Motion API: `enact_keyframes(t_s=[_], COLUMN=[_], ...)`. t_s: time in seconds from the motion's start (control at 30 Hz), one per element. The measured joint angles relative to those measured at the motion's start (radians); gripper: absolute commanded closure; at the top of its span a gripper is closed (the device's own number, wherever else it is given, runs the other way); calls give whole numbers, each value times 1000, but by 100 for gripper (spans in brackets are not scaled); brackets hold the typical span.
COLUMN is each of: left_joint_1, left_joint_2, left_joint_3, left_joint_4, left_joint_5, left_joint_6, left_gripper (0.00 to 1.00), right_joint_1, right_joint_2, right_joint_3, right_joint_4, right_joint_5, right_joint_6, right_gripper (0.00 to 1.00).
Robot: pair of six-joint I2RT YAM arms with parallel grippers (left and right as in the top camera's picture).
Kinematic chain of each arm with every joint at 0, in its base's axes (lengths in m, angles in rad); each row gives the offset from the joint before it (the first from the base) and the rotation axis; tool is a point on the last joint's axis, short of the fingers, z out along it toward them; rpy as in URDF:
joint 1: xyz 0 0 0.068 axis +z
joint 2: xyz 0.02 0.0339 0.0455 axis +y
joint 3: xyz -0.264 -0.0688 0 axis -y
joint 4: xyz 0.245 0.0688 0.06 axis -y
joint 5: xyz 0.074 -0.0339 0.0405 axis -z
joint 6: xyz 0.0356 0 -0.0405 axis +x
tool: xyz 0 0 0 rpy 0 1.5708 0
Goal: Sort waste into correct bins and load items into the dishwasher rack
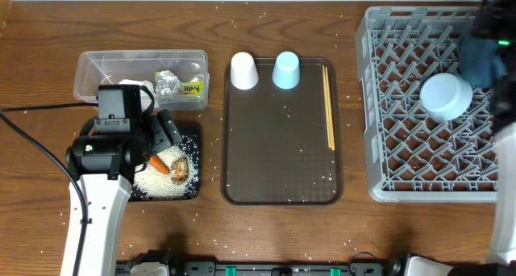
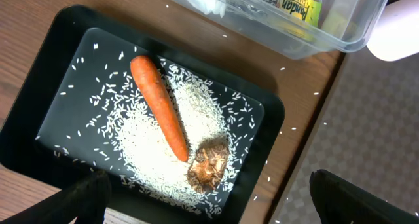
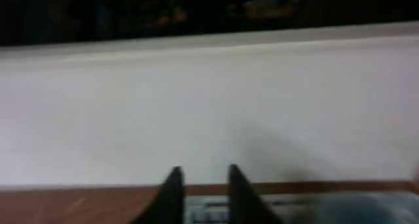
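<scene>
Your left fingers [image 2: 85, 201] spread wide | orange carrot [image 2: 160, 109], brown food lump [image 2: 209, 166] ahead between them (in black tray [image 2: 59, 60]) | right fingers [image 3: 171, 196] nearly together, grip can't be told

Carrot [image 2: 160, 109] on rice [image 2: 200, 119] — in tray [image 2: 46, 122]

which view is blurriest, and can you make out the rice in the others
Right wrist: dim and badly blurred, only the end effector tips read. Left wrist: sharp, loose white rice and orange carrot crisp. Overhead: evenly lit, grains show as specks.
</scene>
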Motion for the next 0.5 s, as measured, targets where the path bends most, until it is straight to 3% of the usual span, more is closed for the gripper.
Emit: enact_keyframes(t_s=[0.17, 0.5], left_joint_1=[0, 0], left_joint_2=[0, 0], left_joint_3=[0, 0], left_joint_4=[0, 0], left_joint_5=[0, 0], left_joint_6=[0, 0], left_gripper=[2, 2], right_joint_1=[104, 79], right_joint_2=[101, 265], right_joint_3=[1, 0], right_joint_4=[-26, 33], right_joint_5=[158, 308], right_joint_6=[-50, -70], right_gripper=[93, 89])
